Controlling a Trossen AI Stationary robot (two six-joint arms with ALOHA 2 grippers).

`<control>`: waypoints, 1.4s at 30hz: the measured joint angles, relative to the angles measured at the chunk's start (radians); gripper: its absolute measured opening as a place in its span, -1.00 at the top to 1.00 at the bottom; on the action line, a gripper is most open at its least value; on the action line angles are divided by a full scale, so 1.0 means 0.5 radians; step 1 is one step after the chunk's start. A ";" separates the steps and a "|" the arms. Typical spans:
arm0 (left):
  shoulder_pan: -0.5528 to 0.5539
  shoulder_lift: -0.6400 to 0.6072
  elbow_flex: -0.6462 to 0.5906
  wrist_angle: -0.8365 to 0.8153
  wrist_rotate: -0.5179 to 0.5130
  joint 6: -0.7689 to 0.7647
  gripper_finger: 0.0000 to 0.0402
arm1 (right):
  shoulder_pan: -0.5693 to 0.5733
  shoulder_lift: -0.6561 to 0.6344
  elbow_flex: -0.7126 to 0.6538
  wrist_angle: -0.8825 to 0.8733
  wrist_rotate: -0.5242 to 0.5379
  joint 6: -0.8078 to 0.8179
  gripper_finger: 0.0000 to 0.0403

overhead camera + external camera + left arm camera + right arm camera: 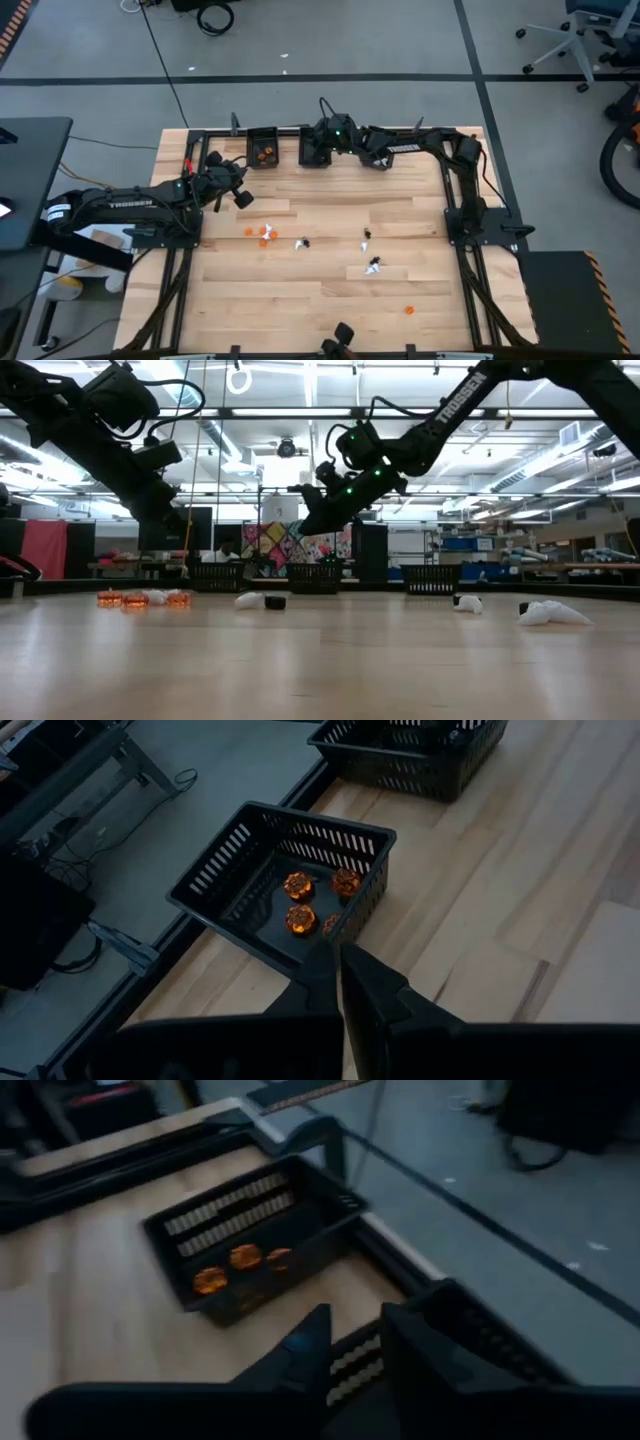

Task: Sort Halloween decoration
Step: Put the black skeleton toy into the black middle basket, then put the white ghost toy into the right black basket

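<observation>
On the near part of the pale wooden plank table a single small orange trinket lies alone. Further in, across the middle of the table, the rest of the loose Halloween decoration is scattered: a cluster of little orange pumpkin pieces, then a tiny white and black piece, another black and white one and a white one with black beside it.

Beyond these, the left claw hangs above the table on the left side, its two dark fingers pressed together with nothing between them. It points toward the left black plastic slatted bin at the far edge, which holds several orange pumpkin trinkets.

At the far edge stands a row of three such bins. The right claw hovers over the middle black bin, its fingers standing slightly apart; I can see nothing held between them. The third black bin sits just to the right of it, partly under the right arm.
</observation>
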 joint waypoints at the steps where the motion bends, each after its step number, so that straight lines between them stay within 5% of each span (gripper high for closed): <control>1: -0.002 0.001 0.000 -0.002 0.000 -0.001 1.00 | -0.001 -0.009 0.000 -0.012 -0.033 0.002 0.47; 7: -0.003 0.000 0.000 -0.014 0.000 -0.024 1.00 | 0.063 -0.120 -0.002 -0.203 -0.104 -0.048 0.25; 11: -0.005 0.001 0.000 -0.044 0.000 -0.037 1.00 | 0.282 -0.300 -0.089 -0.311 0.030 -0.203 0.25; 17: -0.005 0.001 -0.001 -0.036 0.000 -0.043 1.00 | 0.641 -0.394 -0.383 -0.016 0.068 -0.212 0.25; 24: -0.005 0.001 -0.001 -0.030 0.000 -0.053 1.00 | 0.926 -0.135 -0.609 0.601 0.099 -0.111 0.11; 36: -0.005 0.001 -0.001 -0.017 0.000 -0.038 1.00 | 1.054 0.405 -0.621 1.382 -0.090 -0.069 -0.60; 42: -0.005 0.001 -0.001 -0.018 0.000 -0.027 1.00 | 1.053 0.564 -0.614 1.476 -0.177 -0.056 -0.62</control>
